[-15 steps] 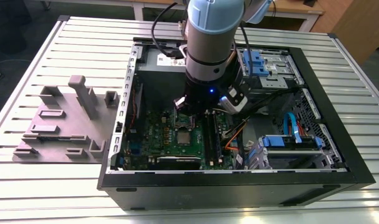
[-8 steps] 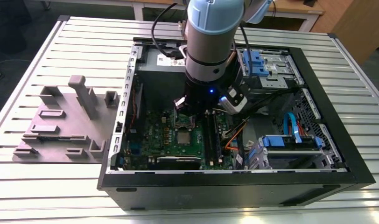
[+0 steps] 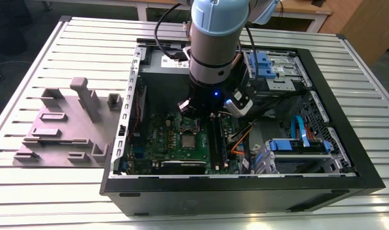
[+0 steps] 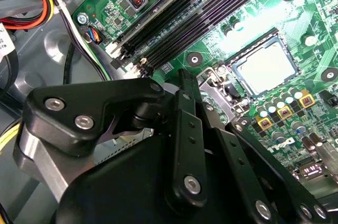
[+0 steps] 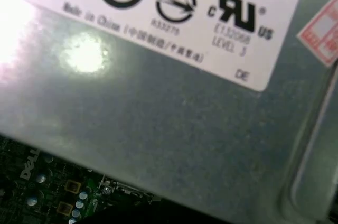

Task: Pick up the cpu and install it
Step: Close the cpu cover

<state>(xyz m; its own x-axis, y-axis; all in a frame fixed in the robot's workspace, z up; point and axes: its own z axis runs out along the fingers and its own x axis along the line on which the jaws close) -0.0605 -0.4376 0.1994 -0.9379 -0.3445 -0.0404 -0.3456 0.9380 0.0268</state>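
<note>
The cpu (image 4: pixel 264 68) lies in its socket (image 4: pixel 244 84) (silvery top up); the tool (image 4: pixel 182 84) hangs near, shut and empty.

One open computer case (image 3: pixel 245 191) stands on the worktop (image 3: pixel 85 38). One grey tray (image 3: pixel 66 129) lies beside it, toward the worktop's edge at the exterior view's left. Inside the case are one green motherboard (image 4: pixel 296 18), one cpu (image 4: pixel 264 68) and two blue drive brackets (image 3: pixel 261 64).
</note>
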